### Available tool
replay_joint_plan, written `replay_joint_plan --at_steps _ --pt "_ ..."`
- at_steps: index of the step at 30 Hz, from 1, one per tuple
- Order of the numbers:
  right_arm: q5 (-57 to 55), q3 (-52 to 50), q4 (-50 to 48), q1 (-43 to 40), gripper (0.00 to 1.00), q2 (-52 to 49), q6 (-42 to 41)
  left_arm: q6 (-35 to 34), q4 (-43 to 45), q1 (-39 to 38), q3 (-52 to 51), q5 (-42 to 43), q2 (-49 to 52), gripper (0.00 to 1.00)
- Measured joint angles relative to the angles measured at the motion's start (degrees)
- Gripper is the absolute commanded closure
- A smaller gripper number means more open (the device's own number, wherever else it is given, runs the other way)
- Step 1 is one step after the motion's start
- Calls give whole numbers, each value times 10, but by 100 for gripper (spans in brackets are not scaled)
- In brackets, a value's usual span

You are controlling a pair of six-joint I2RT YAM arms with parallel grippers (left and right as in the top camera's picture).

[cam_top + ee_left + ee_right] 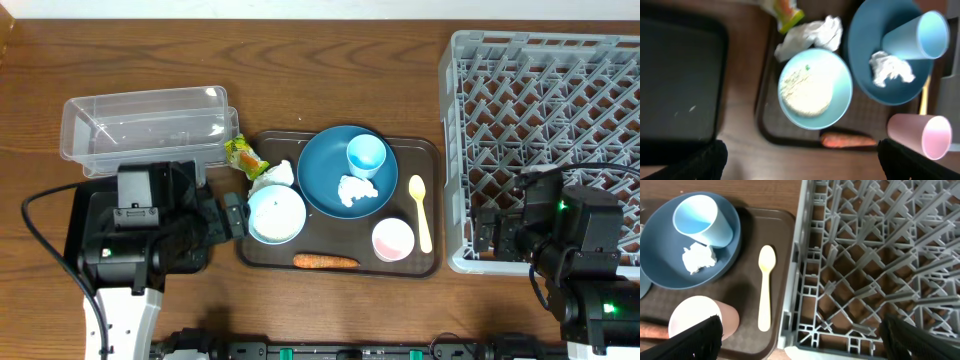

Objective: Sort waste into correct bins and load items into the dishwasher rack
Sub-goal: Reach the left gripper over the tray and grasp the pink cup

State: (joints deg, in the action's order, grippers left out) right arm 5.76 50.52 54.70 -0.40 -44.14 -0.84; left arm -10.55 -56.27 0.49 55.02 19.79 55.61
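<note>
Both claws hung spread and empty over the bench (pixel 330 60): the left claw (pixel 802 161) by the light blue bowl (pixel 841 100) of rice (pixel 804 92), the right claw (pixel 802 341) at the grey rack (pixel 540 100) corner. The brown tray (pixel 432 150) carried the blue plate (pixel 322 175) with cup (pixel 366 155) and tissue (pixel 356 190), pink cup (pixel 393 239), spoon (pixel 421 212) and carrot (pixel 325 262); the wrapper (pixel 243 156) lay near the clear tub (pixel 140 125).

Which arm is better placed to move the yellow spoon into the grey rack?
Right: the right gripper, open, hovers over the rack edge beside the spoon; the left gripper is across the tray, by the light blue bowl.
</note>
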Motion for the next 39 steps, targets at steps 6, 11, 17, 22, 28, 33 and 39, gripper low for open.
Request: replay_joint_plan --at_steps 6,11,17,22,28,33,39 --pt "-90 0 28 0 1 0 -58 -2 45 -86 0 13 27 2" --pt "-119 0 29 0 1 0 -77 -5 101 -185 0 15 68 2" --pt "-129 0 30 0 1 0 -82 -19 157 -307 0 0 133 3" --pt "-132 0 29 0 1 -1 -83 -28 194 -384 0 -16 186 3" --pt "-133 0 29 0 1 -10 -84 -33 242 -446 0 -21 246 9" --pt "-133 0 29 0 1 -26 -84 -43 279 -477 0 -22 289 13" --pt "-133 0 29 0 1 -36 -84 -50 323 -495 0 -22 328 14"
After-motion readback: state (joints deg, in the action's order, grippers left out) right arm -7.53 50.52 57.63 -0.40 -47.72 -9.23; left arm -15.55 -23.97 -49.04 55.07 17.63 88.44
